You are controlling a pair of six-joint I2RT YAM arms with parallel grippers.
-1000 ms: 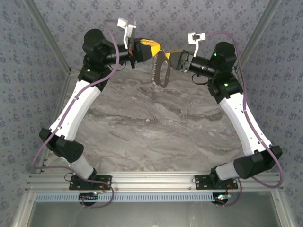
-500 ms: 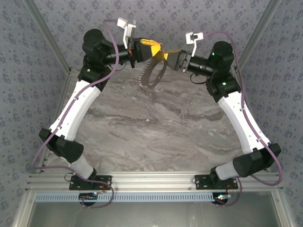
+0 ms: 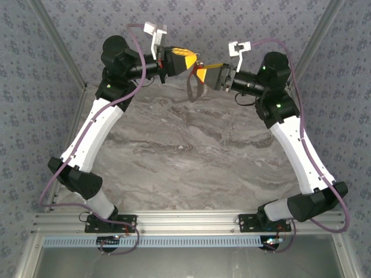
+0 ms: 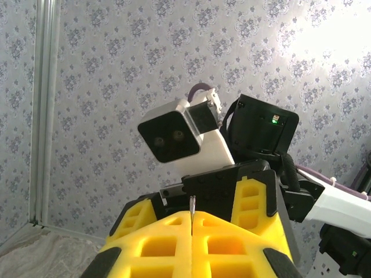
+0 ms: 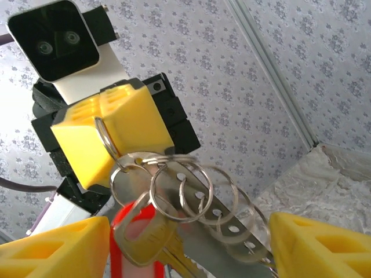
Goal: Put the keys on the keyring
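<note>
The keyring (image 5: pixel 200 194), a bunch of thin metal loops on a flat bar with holes, hangs in mid-air from my left gripper (image 5: pixel 104 136), whose yellow fingers are shut on its top loop. That loop shows edge-on (image 4: pixel 191 204) between the closed fingers of the left gripper (image 4: pixel 191 219). The keys (image 5: pixel 139 234), a brass-coloured key with a bright red piece beside it, dangle on the bunch. My right gripper (image 5: pixel 185 246) is open, a finger on either side of the bunch. From above, the keyring (image 3: pixel 194 88) hangs below the left gripper (image 3: pixel 194 60) and the right gripper (image 3: pixel 200 74).
Both arms reach to the far edge of the grey marbled table (image 3: pixel 185 150), close to the patterned back wall (image 3: pixel 203 23). The right wrist camera housing (image 4: pixel 174 136) faces the left gripper at close range.
The right gripper has opened and moved left, closer to the left gripper. The hanging keyring has swung and now looks narrower from above.
</note>
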